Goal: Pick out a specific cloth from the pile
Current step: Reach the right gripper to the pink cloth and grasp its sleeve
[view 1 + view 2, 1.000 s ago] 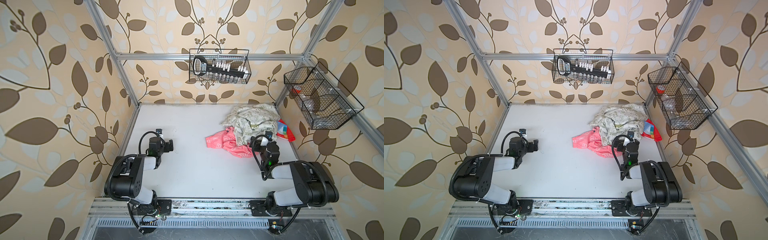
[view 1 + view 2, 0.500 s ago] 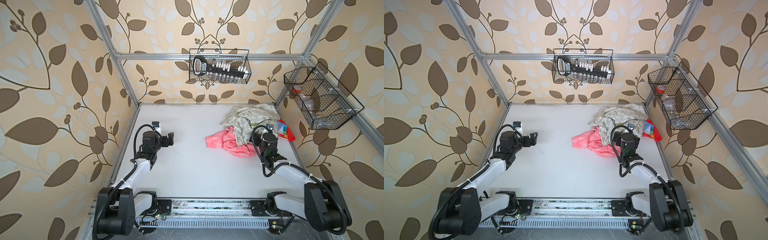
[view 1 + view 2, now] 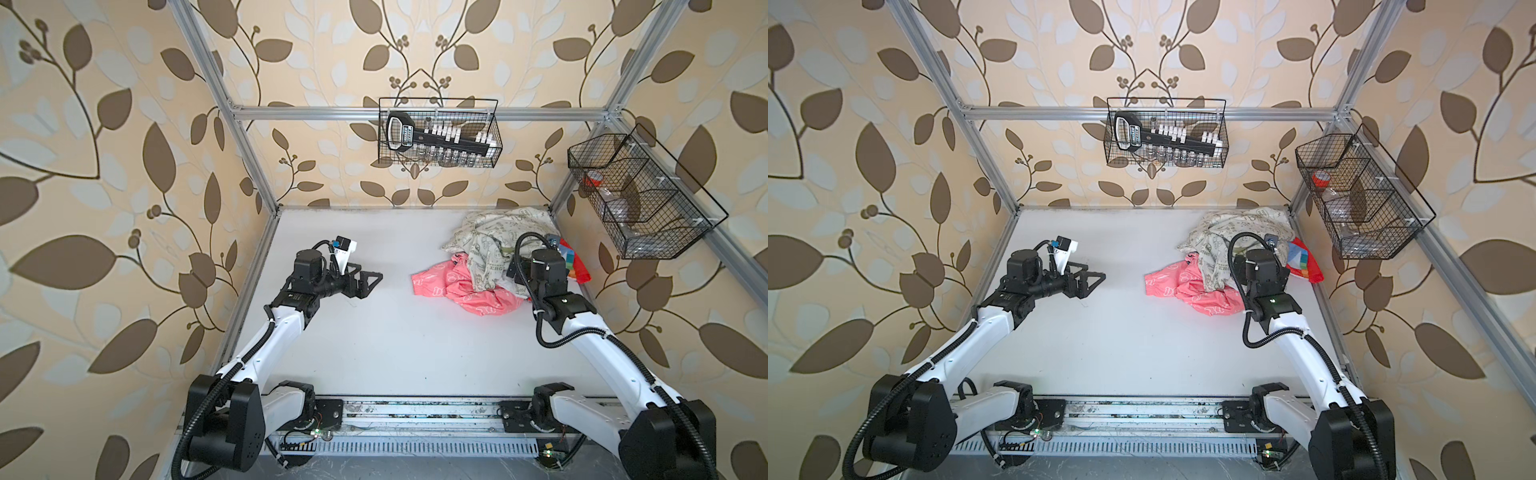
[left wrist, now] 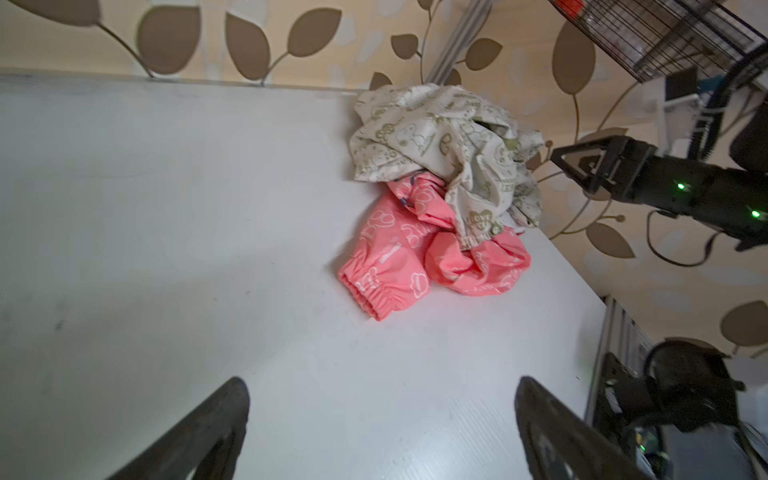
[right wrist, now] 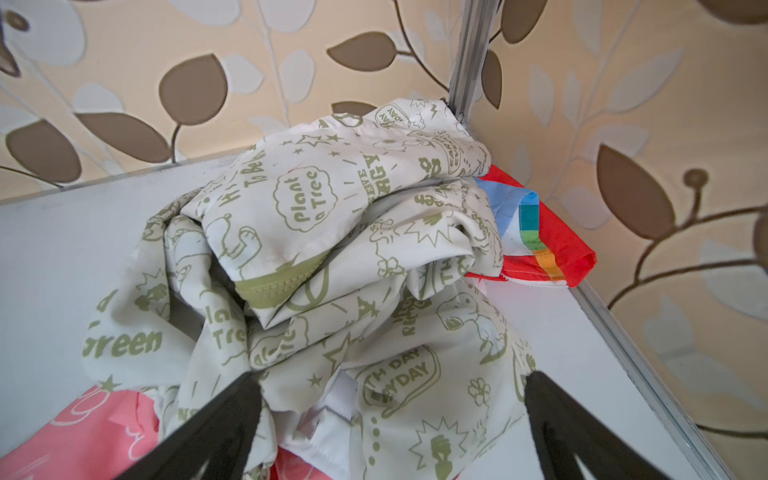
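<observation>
White links (image 3: 286, 326), black joints (image 3: 309, 266), seemingly ribbed black cables (image 3: 537, 330), small green lights (image 4: 680, 186).

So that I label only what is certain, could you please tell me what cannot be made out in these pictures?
The pink cloth: its far part lies under the cream cloth in every view.
The red multicolour piece: mostly behind the cream cloth, right wrist view.
The right gripper: mostly hidden by its own wrist in both top views.
The side basket: contents too small, both top views.

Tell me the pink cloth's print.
The cloth: white outline shapes on coral pink, clearest in the left wrist view.
</observation>
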Controlling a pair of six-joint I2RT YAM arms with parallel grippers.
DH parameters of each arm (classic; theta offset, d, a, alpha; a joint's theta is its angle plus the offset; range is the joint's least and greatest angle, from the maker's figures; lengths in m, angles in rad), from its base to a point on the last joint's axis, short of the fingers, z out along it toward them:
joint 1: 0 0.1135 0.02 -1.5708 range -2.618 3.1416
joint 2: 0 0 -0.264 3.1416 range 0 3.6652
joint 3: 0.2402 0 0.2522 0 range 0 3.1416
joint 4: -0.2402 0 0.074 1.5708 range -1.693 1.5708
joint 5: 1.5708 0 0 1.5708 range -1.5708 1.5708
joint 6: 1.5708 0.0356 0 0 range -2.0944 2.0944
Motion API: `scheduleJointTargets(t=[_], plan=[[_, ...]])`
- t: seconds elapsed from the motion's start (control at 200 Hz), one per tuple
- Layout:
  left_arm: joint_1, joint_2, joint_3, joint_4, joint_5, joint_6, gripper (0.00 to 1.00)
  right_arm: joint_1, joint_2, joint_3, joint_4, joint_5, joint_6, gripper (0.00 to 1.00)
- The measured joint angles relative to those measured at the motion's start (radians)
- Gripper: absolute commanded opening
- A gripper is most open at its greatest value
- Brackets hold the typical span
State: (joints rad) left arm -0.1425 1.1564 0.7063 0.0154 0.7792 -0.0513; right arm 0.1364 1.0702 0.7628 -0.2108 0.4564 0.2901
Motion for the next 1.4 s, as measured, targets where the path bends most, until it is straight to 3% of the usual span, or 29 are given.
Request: scheduleJointTargets(t=[0.15,0.31,0.65,0.94,1.399], plan=[[-0.043,0.032,0.038,-0.089,0.123,0.076,0.99,0.04,0.018,0.076,-0.106,-0.069,0.003,0.99],[-0.061,0.039,0.043,-0.152,0.209,0.142,0.99,0.188,0.065,0.11,-0.192,-0.133,0.005,1.0],[-0.068,0.068,0.048,-0.23,0.263,0.216,0.99,0.357,0.212,0.119,-0.295,-0.232,0.011,0.99],[-0.076,0.068,0.05,-0.237,0.269,0.232,0.99,0.399,0.375,0.127,-0.263,-0.241,0.054,0.96],[-0.081,0.068,0.05,-0.237,0.296,0.237,0.99,0.406,0.593,0.258,-0.142,-0.296,0.088,1.0]])
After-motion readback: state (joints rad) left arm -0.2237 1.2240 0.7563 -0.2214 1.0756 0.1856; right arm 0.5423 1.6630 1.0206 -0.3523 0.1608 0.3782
